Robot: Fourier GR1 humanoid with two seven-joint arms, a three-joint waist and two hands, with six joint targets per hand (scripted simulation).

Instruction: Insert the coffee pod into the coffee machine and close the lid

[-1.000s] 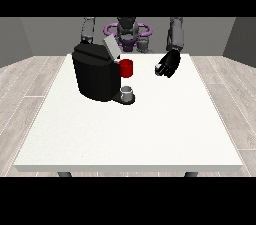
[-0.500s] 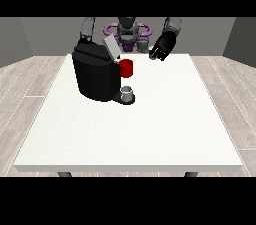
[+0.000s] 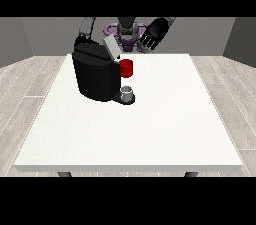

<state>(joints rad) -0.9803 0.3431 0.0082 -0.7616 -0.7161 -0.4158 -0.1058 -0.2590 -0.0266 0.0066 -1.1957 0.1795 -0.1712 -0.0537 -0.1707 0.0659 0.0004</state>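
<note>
The white table [image 3: 150,134] fills most of the view, a broad square top with wooden floor around it. On its far left part stands the coffee machine [image 3: 95,74], a bulky black block, with its grey lid [image 3: 111,48] tilted up and open at the top. A red thing at the machine [image 3: 126,68] sits against its front face, and below that, on the machine's small black base, stands a small grey thing [image 3: 128,91], round and cup-like.

My hand at the view's right [image 3: 153,34] is raised above the table's far edge, clear of the machine and to the right of the lid. Its back faces the camera and its black fingers [image 3: 145,45] hang down, holding the coffee pod.

My other arm [image 3: 87,26] reaches down behind the machine at the view's left; its hand is hidden, so I cannot tell how its fingers lie.
</note>
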